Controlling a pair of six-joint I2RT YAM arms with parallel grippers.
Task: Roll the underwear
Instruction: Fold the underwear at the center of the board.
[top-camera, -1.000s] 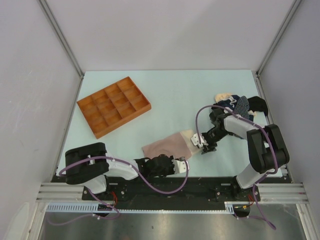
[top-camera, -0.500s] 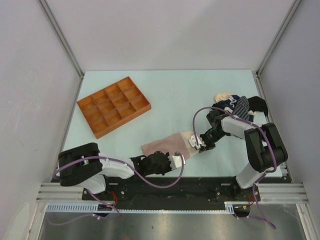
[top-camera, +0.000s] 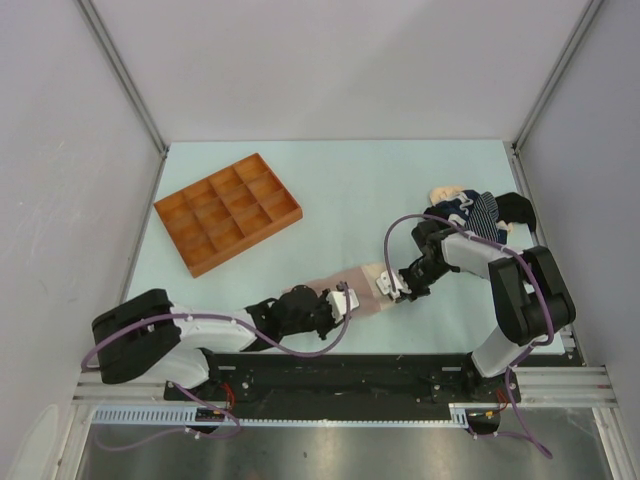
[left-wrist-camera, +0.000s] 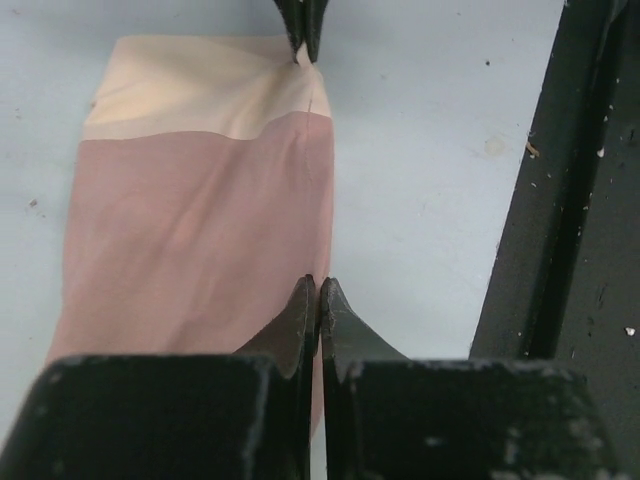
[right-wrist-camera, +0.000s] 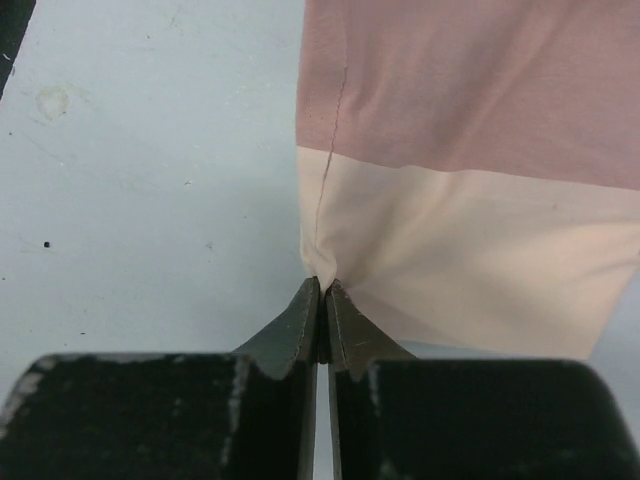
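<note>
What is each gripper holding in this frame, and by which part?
Both pinch the same pink-beige underwear: the left gripper shut on the side edge at its pink end, the right gripper shut on a corner of its cream band.

Orange tray (top-camera: 247, 243) with a grid of small compartments, lying askew at the far left of a pale blue-green worktop (top-camera: 370, 190), plain grey walls (top-camera: 330, 60) on three sides, a silver metal rail (top-camera: 560, 383) along the near edge

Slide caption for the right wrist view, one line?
Right gripper shut on a corner of the cream band of the pink underwear, pale blue table behind.
</note>
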